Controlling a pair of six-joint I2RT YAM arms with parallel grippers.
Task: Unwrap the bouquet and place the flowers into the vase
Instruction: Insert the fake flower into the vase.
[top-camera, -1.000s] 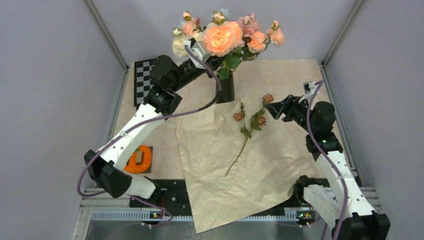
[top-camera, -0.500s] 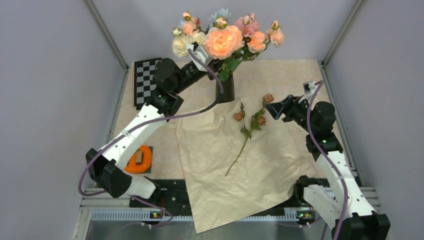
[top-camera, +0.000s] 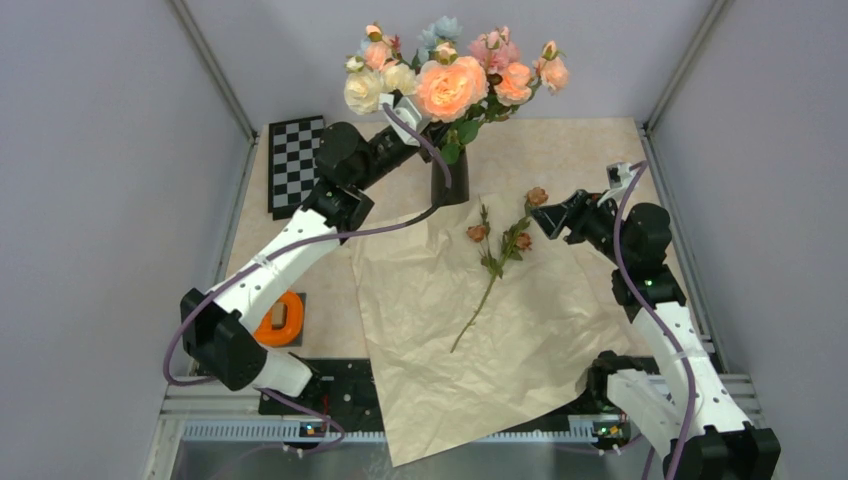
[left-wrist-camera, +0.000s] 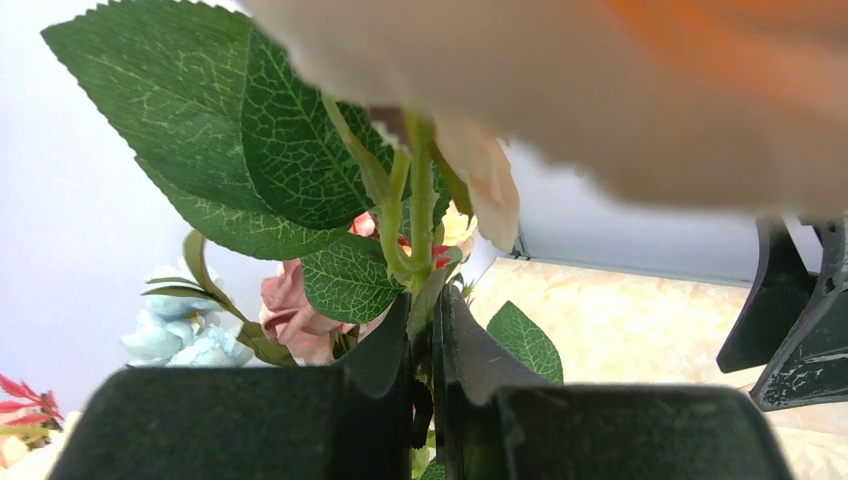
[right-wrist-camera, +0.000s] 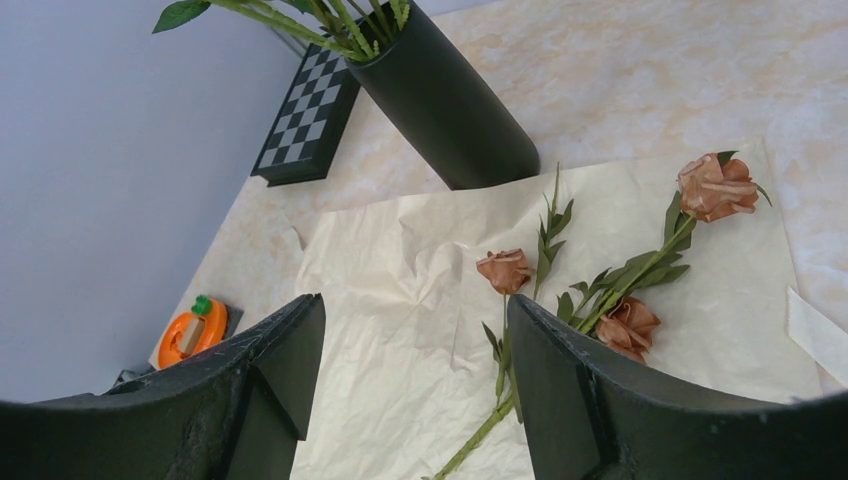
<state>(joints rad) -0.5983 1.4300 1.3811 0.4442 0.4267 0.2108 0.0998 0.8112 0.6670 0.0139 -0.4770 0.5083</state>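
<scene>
Your left gripper (left-wrist-camera: 432, 300), clamped tight on a leafy rose stem (left-wrist-camera: 421, 215), has shifted right toward the black vase (top-camera: 452, 182) at upper centre, where most flowers (top-camera: 450, 85) stand; your right gripper (right-wrist-camera: 415, 325) hangs wide open and empty over the brown rose sprig (top-camera: 497, 262) left on the kraft paper (top-camera: 440, 335).

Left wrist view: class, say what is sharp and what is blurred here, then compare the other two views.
Left wrist view: the big bloom at the top is a blurred cream-orange smear, while the leaves show crisp veins. Right wrist view: the brown roses and paper are sharp; the vase looks tilted. Top view: even light, faint shadows.
</scene>
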